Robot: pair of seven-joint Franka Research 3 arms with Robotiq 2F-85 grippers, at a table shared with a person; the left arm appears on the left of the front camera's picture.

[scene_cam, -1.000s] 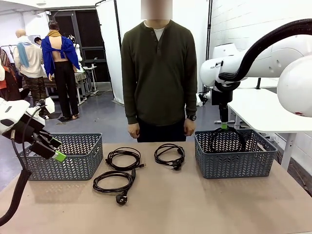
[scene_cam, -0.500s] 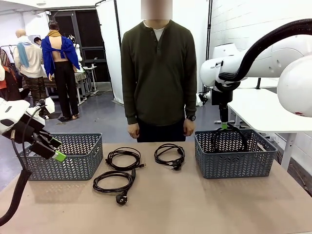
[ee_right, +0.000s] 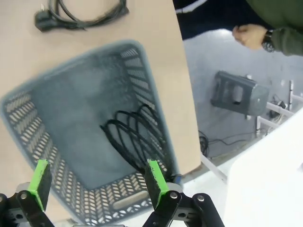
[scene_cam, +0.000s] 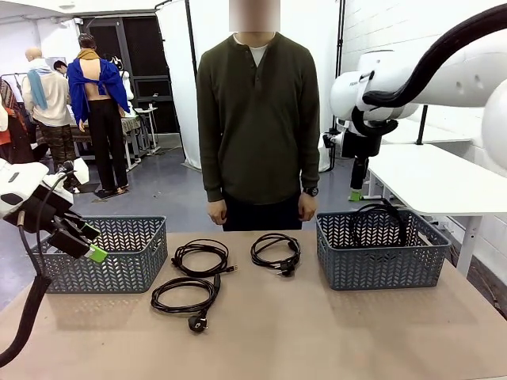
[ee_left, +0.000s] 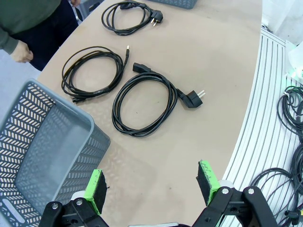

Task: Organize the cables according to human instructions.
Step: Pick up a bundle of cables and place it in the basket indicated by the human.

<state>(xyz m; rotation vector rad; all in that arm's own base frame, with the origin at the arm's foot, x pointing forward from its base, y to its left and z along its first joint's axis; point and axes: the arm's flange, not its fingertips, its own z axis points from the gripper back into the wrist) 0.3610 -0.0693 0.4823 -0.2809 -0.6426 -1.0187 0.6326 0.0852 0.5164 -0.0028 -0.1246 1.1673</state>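
Because the cables are thin, light and floppy, each loose coil will likely sag and shed loops if it is lifted by a single strand. The safer hold, I judge, is across several strands bunched together on the side of a ring. That keeps clear of the hard plug, which could twist or slip between the pads.

Three coils lie flat on the table (scene_cam: 317,332) between the two baskets. The near coil (scene_cam: 184,294) is closest to the robot, with its plug (ee_left: 191,98) sticking out of the ring. The mid coil (scene_cam: 200,256) lies just beyond it, and the right coil (scene_cam: 275,252) lies in front of the person (scene_cam: 257,119). A fourth coil (ee_right: 135,137) stands slumped against a wall inside the right basket (scene_cam: 380,265).

The left jaws are wide open and empty beside the left basket (scene_cam: 119,257), with the near coil ahead of them in the left wrist view. The right jaws are also open and empty, high above the right basket. Nothing here is fragile, but a snagged plug could drag a neighbouring coil.
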